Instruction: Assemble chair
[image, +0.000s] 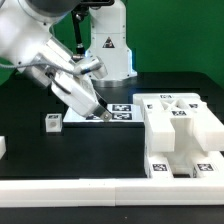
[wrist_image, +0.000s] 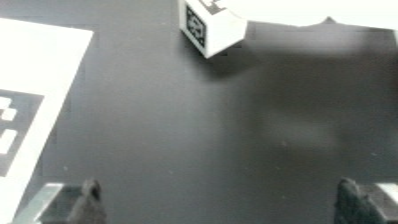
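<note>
My gripper (image: 99, 114) hangs low over the black table, next to the marker board (image: 120, 110). In the wrist view its two fingertips (wrist_image: 73, 201) stand far apart with only bare table between them, so the gripper (wrist_image: 217, 206) is open and empty. A small white tagged block (image: 52, 123) lies on the table toward the exterior view's left of the gripper; it is out of the wrist view (wrist_image: 212, 24). A large white chair assembly with tags (image: 180, 135) stands at the exterior view's right.
A long white bar (image: 110, 190) runs along the front of the table. A white piece (image: 3, 147) shows at the exterior view's left edge. The marker board's corner shows in the wrist view (wrist_image: 27, 90).
</note>
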